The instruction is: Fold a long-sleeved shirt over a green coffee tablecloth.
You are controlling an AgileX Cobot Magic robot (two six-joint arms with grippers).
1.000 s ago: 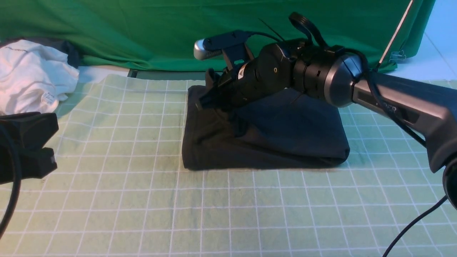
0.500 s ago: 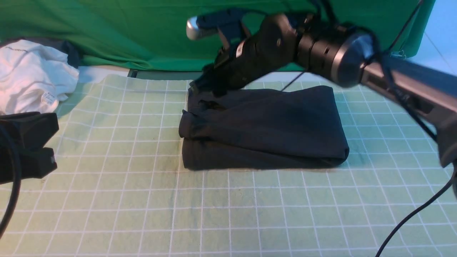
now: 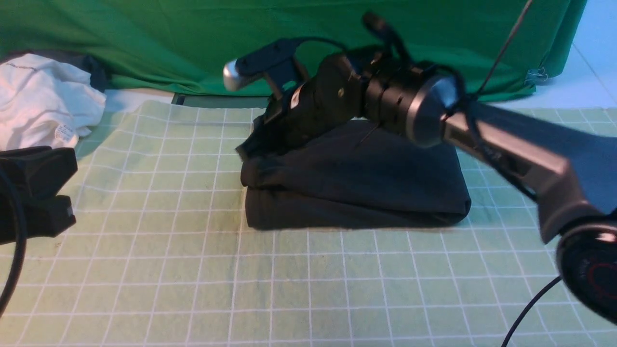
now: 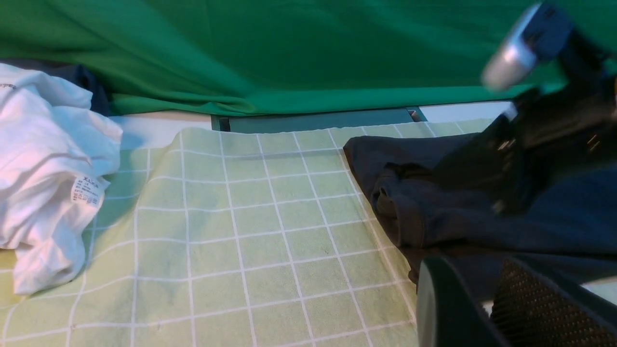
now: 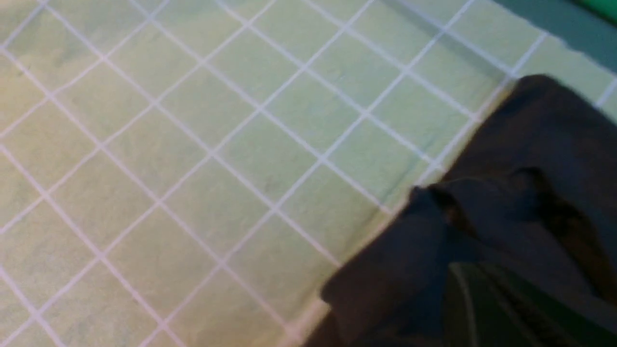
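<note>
The long-sleeved shirt (image 3: pixel 356 188) is found folded into a compact bundle on the green coffee tablecloth (image 3: pixel 159 270). The right end effector (image 3: pixel 248 152) is positioned at the bundle's far left corner, jaws closed; a hold on fabric cannot be confirmed. The left end effector (image 4: pixel 487 308) is seen raised well to the left of the bundle, slightly parted, holding nothing.
</note>
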